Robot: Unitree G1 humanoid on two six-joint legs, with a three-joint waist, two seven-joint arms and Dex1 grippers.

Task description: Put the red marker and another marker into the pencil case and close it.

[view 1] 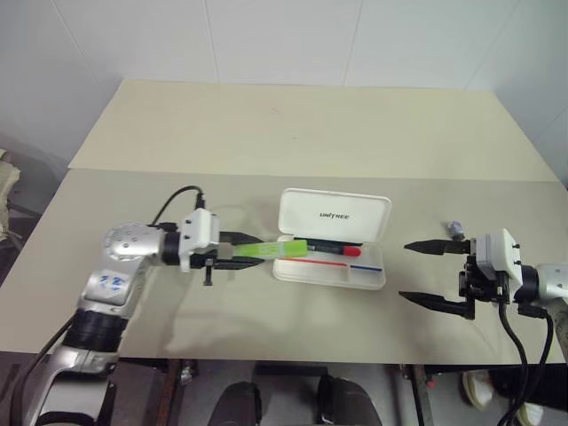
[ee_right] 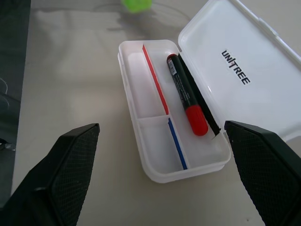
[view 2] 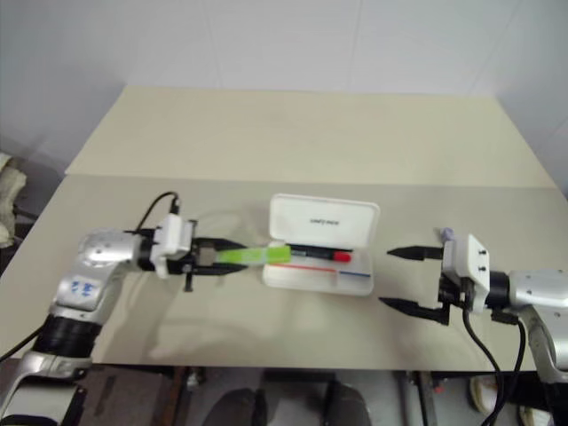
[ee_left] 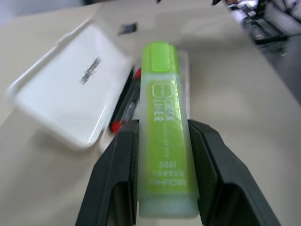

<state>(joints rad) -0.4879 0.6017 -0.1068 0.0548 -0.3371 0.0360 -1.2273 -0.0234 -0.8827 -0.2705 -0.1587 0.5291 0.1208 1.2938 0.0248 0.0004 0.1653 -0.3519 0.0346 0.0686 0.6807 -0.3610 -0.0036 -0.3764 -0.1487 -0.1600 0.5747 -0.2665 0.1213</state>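
- Step in hand, as judged: carrying the green highlighter [view 1: 273,251] to the open pencil case [ee_right: 141,162] and laying it in.
- Left tool [view 1: 253,252] clamped on the highlighter, fingers [ee_left: 115,181] pressed on both flat sides near its paler rear end; capped green tip jutting toward the case, reaching just over its near short edge.
- Red marker [ee_right: 186,94] already lying in the back compartment of the tray, next to the hinge, red cap toward the right tool.
- Best done by bringing the highlighter further over the tray, keeping it level and parallel to the red-and-blue divider [ee_right: 162,103], then lowering into the free front compartment before letting go; a drop from height would likely bounce it out or onto the rim.
- Worth minding the low tray wall on the approach side: a dip too early would likely nudge the light case across the desk [view 1: 293,133].
- Lid [view 1: 334,216] standing open at the back, lettering visible, clear of the approach path; closing not yet done.
- Right tool [view 1: 429,273] spread wide apart, holding nothing, hovering close to the case on its far side, pointing at it; well placed to steady the case or swing the lid afterwards.
- Small dark object [view 1: 455,228] on the desk just behind the right tool, too small to name, out of the way.
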